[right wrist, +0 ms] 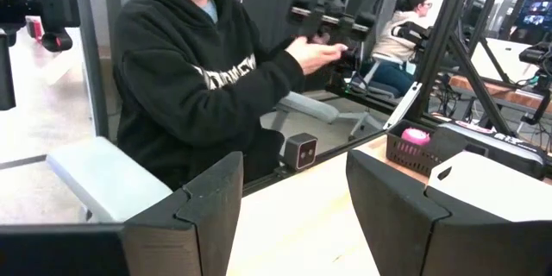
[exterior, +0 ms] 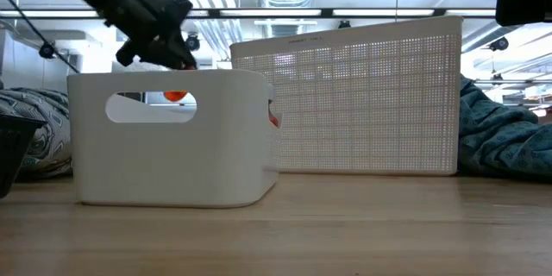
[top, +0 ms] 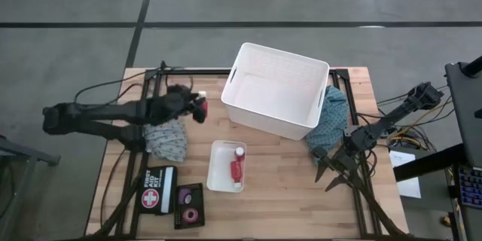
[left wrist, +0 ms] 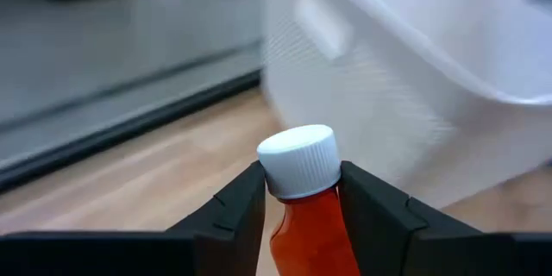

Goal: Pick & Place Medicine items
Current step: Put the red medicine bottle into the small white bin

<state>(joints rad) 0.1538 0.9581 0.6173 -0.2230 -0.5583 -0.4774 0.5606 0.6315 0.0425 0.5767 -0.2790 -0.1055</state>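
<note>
Red liquid under a white cap marked the item in play. From above, the left gripper [top: 197, 108] was raised over the table's [top: 286, 173] far left part, clamped on a red bottle [top: 200, 110] just beside the big white basket's [top: 242, 66] left wall. The left arm stretched in nearly level from the left edge, passing over a crumpled patterned cloth [top: 167, 138]. Nearer the front, a small white bin [top: 215, 167] held another red bottle [top: 237, 167], and a dark tray [top: 188, 205] beside a first-aid kit [top: 159, 190] carried pink tape rolls [top: 188, 203]. The right gripper [top: 333, 172] waited raised at the right, near a teal cloth [top: 331, 117].

At table height, the left gripper [exterior: 159, 39] hung above and behind the small white bin [exterior: 172, 138], tilted downward, with the basket [exterior: 354, 95] behind to the right.

From the left wrist, the two fingers [left wrist: 233, 216] pinched the bottle [left wrist: 306, 216] just below its cap, the basket's wall [left wrist: 388, 78] close ahead.

From the right wrist, the right gripper [right wrist: 293, 216] stood part-way open and empty; a person in a dark hooded top [right wrist: 190, 78] sat beyond the table.

The step in hand looked like the carry of a picked bottle toward a container. The next move would probably call for lifting over the chosen rim, centring above the opening, then releasing without knocking the wall.
</note>
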